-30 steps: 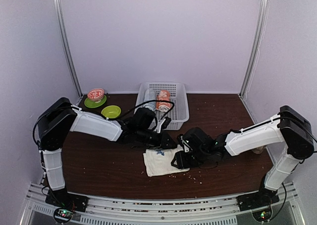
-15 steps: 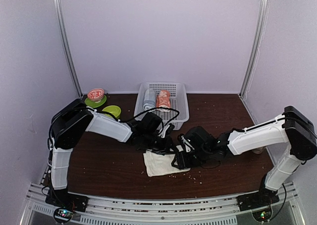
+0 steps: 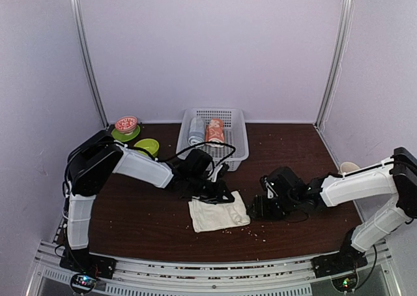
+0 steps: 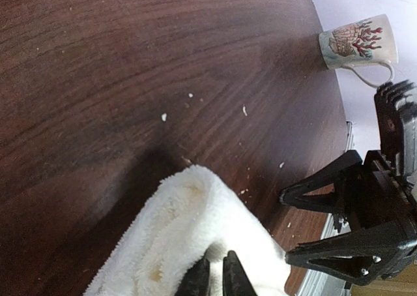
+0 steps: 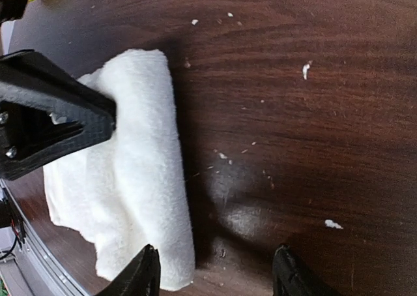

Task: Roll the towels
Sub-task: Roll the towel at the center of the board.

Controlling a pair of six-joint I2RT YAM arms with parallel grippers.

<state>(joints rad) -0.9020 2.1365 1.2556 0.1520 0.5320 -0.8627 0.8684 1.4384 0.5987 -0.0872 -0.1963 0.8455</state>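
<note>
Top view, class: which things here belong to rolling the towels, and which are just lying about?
Part of the job:
- cream-white towel, pinched by the left gripper
- salmon-orange towel, rolled, in the white basket
- right gripper, open beside the cream-white towel
- white basket
- grey-blue rolled towel

Just lying about:
- green bowl
- red-patterned bowl
- mug
</note>
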